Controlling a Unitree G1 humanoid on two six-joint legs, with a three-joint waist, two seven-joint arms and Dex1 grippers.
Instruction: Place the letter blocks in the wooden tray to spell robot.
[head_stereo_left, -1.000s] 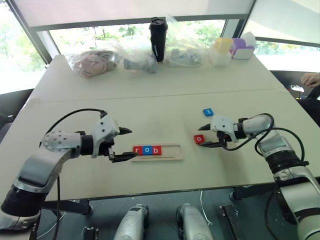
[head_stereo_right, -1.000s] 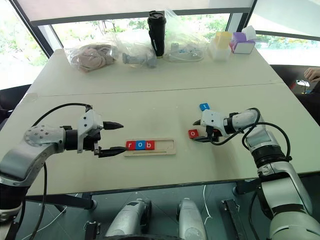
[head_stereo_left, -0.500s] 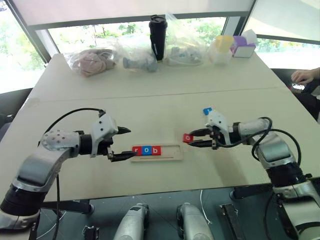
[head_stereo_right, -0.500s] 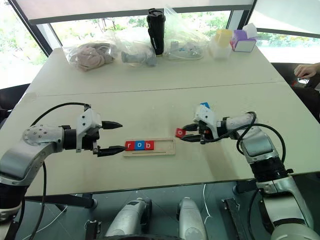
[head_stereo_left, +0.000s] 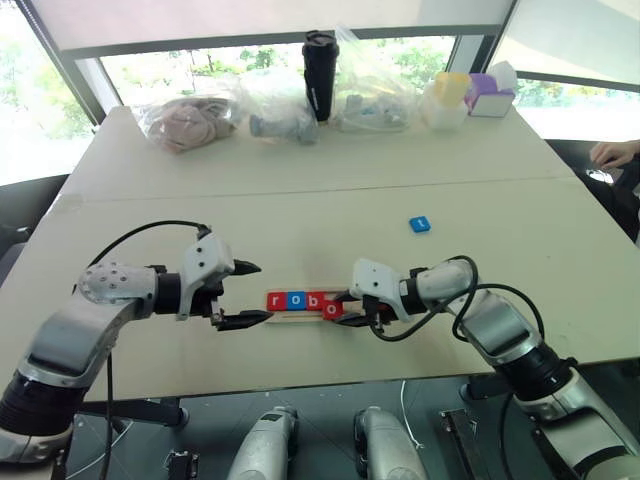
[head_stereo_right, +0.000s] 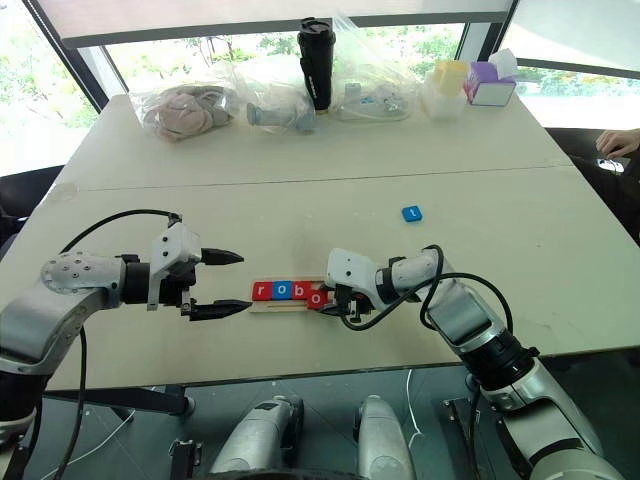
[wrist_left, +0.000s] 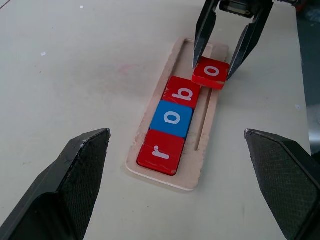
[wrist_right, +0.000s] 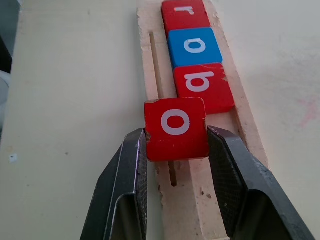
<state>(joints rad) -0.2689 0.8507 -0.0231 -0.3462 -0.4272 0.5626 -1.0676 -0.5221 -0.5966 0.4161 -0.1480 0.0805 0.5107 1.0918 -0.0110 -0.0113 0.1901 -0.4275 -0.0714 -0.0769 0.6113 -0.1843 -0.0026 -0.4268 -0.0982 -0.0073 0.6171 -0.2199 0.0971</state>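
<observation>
Wooden tray (head_stereo_left: 345, 311) lies near the front edge of the table (head_stereo_left: 300, 215), between the two grippers. Three letter blocks seated in its groove, touching in a row: red "r" (wrist_left: 161, 152), blue "o" (wrist_left: 172, 118), red "b" (wrist_left: 183, 92).

Right gripper (wrist_right: 176, 137) pinches a fourth block, the red "o" (wrist_right: 176, 128), between its two black fingers, one on each side edge. This block sits over the tray just beside the "b", slightly tilted and off the groove line (cannot tell whether it touches the tray floor).

Left gripper (head_stereo_left: 247, 293) hovers at the tray's "r" end, fingers spread wide, nothing between them; the lower fingertip is near the tray's end, contact not resolvable.

Fifth block, blue "t" (head_stereo_left: 419, 224), lies flat on the table well apart from the tray, on the robot's right side.

Far edge of table: black tumbler (head_stereo_left: 319, 62), clear plastic bags (head_stereo_left: 275, 105), yellow and purple boxes (head_stereo_left: 470, 92). A person's hand (head_stereo_left: 612, 153) shows at the right edge
</observation>
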